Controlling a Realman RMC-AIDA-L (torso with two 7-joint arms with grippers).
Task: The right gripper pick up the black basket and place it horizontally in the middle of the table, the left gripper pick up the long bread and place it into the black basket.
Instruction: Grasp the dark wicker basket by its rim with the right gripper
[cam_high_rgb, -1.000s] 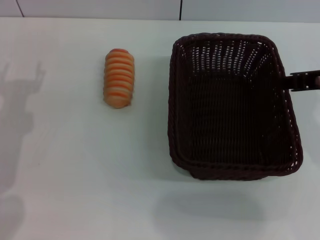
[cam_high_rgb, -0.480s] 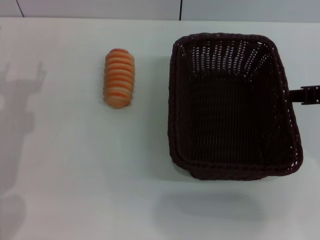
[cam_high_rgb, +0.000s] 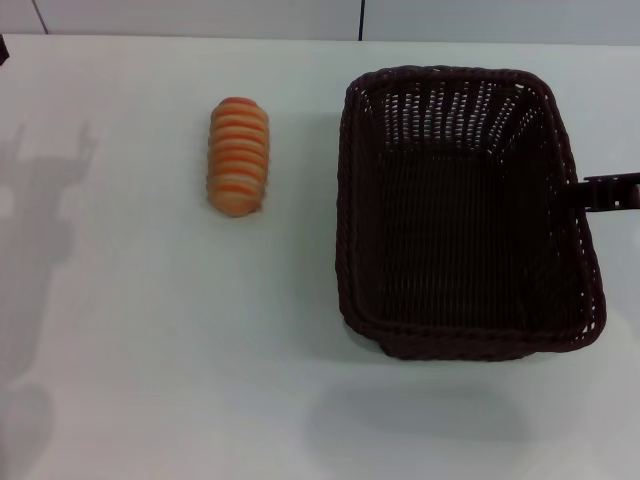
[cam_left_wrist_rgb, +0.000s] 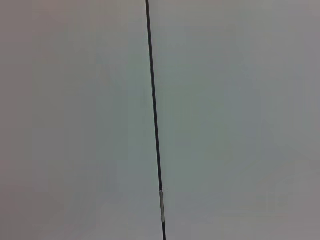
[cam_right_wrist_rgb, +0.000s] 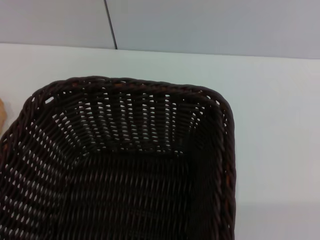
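Two things sit on the white desk (cam_high_rgb: 150, 350): a large dark woven wicker basket (cam_high_rgb: 465, 210) at three o'clock, a ridged orange-tan long bread (cam_high_rgb: 238, 156) at ten o'clock. Right claw (cam_high_rgb: 610, 192) touches the basket's right rim, grip unclear; a shallow hold could slip. Left claw is unseen.

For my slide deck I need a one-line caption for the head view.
Right gripper at the black basket's right rim; long bread lies apart on the white table.

No legible text or labels.
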